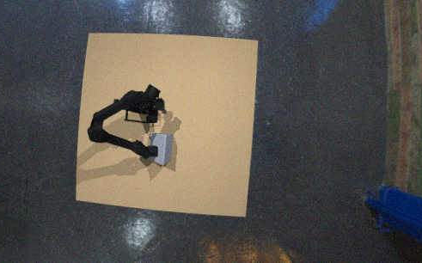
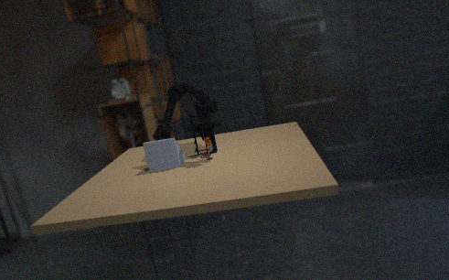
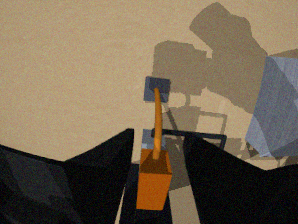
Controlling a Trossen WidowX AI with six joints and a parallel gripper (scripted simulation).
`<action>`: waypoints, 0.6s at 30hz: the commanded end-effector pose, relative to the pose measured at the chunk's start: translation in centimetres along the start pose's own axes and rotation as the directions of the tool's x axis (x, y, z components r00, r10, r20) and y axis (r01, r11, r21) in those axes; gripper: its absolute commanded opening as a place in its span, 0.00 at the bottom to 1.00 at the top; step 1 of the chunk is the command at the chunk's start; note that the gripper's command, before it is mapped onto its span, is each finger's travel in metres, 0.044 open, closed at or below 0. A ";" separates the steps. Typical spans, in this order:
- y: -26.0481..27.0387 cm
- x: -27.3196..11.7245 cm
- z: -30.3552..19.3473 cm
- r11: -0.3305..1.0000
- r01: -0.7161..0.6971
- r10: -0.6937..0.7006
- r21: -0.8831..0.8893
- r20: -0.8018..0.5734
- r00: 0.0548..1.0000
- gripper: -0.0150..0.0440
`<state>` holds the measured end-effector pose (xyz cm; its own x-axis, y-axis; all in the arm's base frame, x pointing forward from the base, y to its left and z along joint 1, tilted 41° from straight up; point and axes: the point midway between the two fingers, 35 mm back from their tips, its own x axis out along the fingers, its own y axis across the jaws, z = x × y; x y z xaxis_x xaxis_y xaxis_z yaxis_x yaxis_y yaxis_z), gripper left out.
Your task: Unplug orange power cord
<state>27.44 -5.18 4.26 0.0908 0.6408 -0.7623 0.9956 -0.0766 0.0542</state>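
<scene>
The orange plug (image 3: pixel 154 185) (image 2: pixel 209 142) stands upright between my gripper's two black fingers (image 1: pixel 155 116) (image 2: pixel 208 146). Strips of the tan table show on both sides of the plug, so the fingers stand partly closed around it without touching it. The thin orange cord (image 3: pixel 157 116) runs from the plug to a small blue square (image 3: pixel 157 88) on the table. In the top view the arm hides the plug.
A grey-blue box (image 1: pixel 163 148) (image 2: pixel 162 155) (image 3: pixel 276 110) stands on the tan table (image 1: pixel 213 129) (image 2: pixel 259 174) close to the gripper, next to the arm's base. Wooden shelves (image 2: pixel 131 69) stand behind the table. A blue object (image 1: pixel 411 215) lies on the floor far right.
</scene>
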 end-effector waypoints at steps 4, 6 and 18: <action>-0.1 0.0 -0.6 1.000 0.000 0.000 0.015 -0.009 1.000 0.53; -0.1 0.0 -0.9 1.000 0.000 0.000 0.015 -0.009 1.000 0.53; -0.1 0.0 -2.9 1.000 0.000 0.000 0.015 -0.010 1.000 0.53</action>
<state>27.51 -3.44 5.67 0.0885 0.6459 -0.7583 0.9955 -0.0838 0.0448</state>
